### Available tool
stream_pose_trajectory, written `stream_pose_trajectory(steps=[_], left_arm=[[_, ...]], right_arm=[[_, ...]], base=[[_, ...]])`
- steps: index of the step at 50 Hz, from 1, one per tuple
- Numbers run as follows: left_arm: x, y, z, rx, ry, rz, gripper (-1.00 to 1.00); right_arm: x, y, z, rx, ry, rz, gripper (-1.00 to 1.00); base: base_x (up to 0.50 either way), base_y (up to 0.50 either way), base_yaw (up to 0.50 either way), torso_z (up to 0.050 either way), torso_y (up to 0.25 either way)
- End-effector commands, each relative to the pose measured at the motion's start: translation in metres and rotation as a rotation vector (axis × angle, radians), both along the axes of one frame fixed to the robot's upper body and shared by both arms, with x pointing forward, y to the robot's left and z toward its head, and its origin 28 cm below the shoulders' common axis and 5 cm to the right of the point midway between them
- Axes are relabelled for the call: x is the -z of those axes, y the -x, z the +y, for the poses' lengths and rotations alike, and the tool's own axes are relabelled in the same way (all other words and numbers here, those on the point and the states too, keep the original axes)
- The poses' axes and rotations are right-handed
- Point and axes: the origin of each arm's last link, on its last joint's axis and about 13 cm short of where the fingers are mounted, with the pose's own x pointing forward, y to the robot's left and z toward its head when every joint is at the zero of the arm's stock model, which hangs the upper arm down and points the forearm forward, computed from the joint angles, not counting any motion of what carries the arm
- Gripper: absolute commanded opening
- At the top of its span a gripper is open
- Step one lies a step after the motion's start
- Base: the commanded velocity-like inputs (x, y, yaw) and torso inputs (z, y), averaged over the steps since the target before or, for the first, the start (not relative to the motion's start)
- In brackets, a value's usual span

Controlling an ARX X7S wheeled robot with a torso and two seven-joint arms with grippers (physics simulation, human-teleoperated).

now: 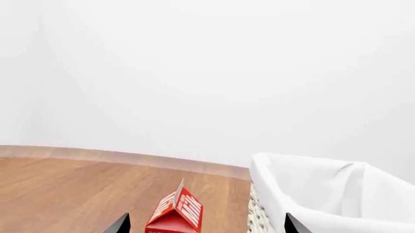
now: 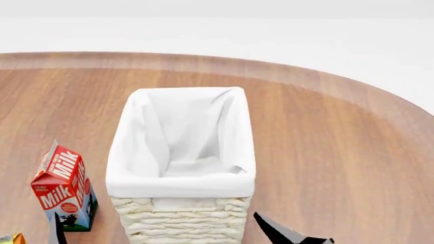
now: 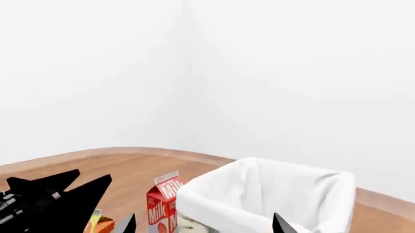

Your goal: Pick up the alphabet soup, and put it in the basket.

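Round wooden table, white walls. Wicker basket centre, empty; milk carton beside it. Alphabet soup not visible; presumably rigid, smooth can, grasp mid-body. Left gripper, right gripper spread wide, empty.

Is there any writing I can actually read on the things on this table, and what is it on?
"Milk" in white letters on the red top half of the milk carton, on two faces.
Small print above and below "Milk" on the carton: too small to read.
The basket carries no text.
The orange and yellow item at the picture's edge: nothing readable.
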Motion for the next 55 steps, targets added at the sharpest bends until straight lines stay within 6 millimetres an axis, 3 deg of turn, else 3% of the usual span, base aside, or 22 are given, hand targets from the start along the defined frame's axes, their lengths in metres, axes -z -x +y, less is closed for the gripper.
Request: stream_pose_trajectory(steps=[1, 31, 55], left_arm=[[-0.001, 0.000, 0.000, -0.004, -0.001, -0.002, 1.00], [-0.003, 0.001, 0.001, -0.003, -0.004, -0.012, 1.00], [-0.003, 0.000, -0.001, 0.002, -0.007, -0.008, 1.00]], right_arm=[[0.002, 0.009, 0.001, -0.162, 0.064, -0.008, 1.00], [0.014, 0.041, 0.006, -0.522, 0.203, -0.054, 1.00], [0.022, 0.051, 0.005, -0.663, 0.256, -0.030, 1.00]], base=[[0.00, 0.00, 0.00, 0.000, 0.000], [0.00, 0.00, 0.00, 0.000, 0.000], [0.00, 0.00, 0.00, 0.000, 0.000]])
